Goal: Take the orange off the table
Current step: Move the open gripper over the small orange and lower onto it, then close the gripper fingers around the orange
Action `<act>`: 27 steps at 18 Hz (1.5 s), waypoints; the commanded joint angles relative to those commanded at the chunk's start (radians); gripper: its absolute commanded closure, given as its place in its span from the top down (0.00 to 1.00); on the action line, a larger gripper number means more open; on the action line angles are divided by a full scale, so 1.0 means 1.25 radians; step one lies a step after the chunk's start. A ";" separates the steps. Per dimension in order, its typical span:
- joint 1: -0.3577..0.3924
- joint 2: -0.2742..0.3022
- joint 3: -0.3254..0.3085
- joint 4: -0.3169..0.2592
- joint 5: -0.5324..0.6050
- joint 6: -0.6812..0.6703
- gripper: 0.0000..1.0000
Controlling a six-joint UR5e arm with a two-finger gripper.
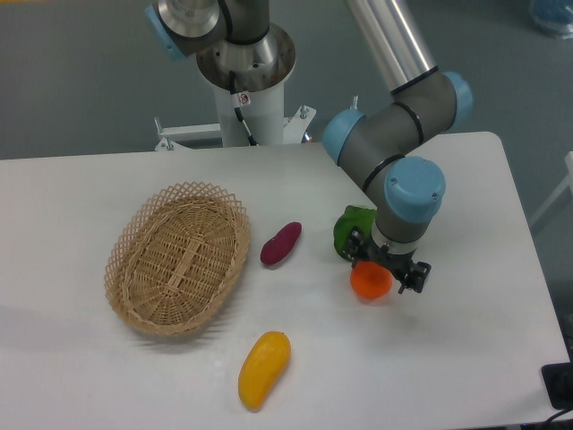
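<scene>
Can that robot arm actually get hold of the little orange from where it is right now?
Probably yes. The gripper is already right over the orange, nothing lying between them. The green vegetable sits close behind, but seems clear of it. The fingers haven't closed.

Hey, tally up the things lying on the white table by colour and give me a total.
Orange: 1, the orange under the gripper
Yellow: 1, the mango-like fruit
Purple: 1, the sweet potato
Green: 1, the leafy vegetable
Tan: 1, the wicker basket
Total: 5 on the table
</scene>
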 joint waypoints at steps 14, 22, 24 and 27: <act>-0.007 -0.015 -0.044 0.067 0.004 0.000 1.00; -0.006 -0.016 -0.038 0.067 0.002 0.000 0.60; -0.006 -0.015 -0.036 0.066 0.002 0.000 0.56; -0.006 -0.012 -0.007 0.052 0.004 0.000 0.56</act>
